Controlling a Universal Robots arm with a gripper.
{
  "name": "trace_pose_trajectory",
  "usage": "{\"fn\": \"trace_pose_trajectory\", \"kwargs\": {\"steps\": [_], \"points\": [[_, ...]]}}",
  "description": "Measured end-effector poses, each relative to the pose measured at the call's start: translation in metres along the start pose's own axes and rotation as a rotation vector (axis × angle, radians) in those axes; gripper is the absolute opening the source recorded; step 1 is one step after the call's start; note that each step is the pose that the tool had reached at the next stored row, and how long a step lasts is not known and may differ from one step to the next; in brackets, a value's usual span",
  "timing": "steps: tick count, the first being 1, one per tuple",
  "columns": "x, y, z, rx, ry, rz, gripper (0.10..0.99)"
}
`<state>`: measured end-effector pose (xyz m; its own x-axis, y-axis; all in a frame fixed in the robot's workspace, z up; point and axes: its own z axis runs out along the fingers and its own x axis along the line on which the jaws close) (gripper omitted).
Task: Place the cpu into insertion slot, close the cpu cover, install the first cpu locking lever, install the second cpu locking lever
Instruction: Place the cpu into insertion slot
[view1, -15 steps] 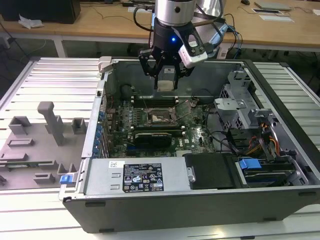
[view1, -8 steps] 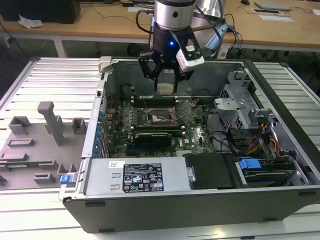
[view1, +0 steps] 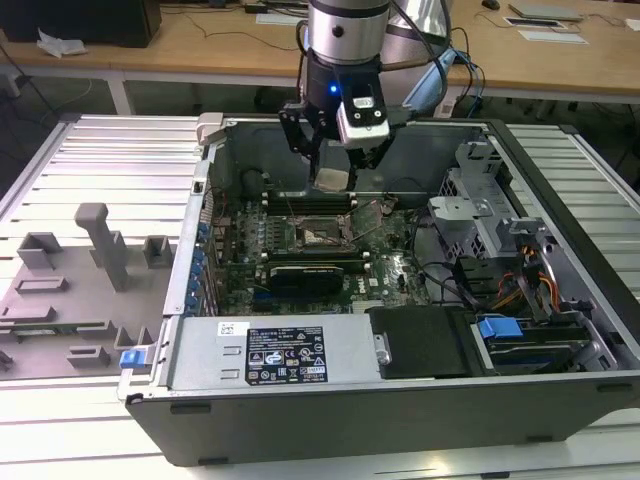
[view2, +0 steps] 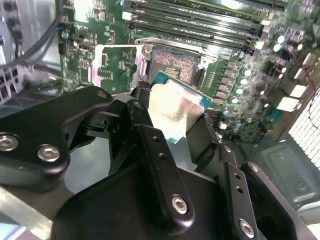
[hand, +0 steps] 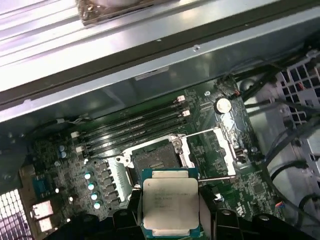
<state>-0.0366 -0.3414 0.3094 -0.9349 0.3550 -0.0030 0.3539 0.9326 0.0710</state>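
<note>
the cpu (hand: 170, 206) sits clamped in the closed claw (view2: 172, 119), above the insertion slot (hand: 155, 161).

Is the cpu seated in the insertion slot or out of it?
Out. The gripper holds the cpu clear of the insertion slot, whose dark centre lies bare beside the opened cpu cover.

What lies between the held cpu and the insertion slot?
Nothing: in the first wrist view only open air separates the cpu from the insertion slot.
</note>
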Motion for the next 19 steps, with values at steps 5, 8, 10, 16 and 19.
{"fn": "trace_pose_trajectory", "kwargs": {"steps": [5, 8, 10, 16, 19], "points": [[0.0000, -0.0001, 0.0012, 0.000, -0.0073, 0.102, 0.541], [0.0000, -0.0001, 0.0021, 0.000, -0.0113, 0.159, 0.541], [0.0000, -0.0002, 0.0031, 0.001, -0.0161, 0.226, 0.541], [0.0000, -0.0004, 0.0056, 0.001, -0.0264, 0.371, 0.541], [0.0000, -0.0005, 0.0069, 0.001, -0.0319, 0.448, 0.541]]}}
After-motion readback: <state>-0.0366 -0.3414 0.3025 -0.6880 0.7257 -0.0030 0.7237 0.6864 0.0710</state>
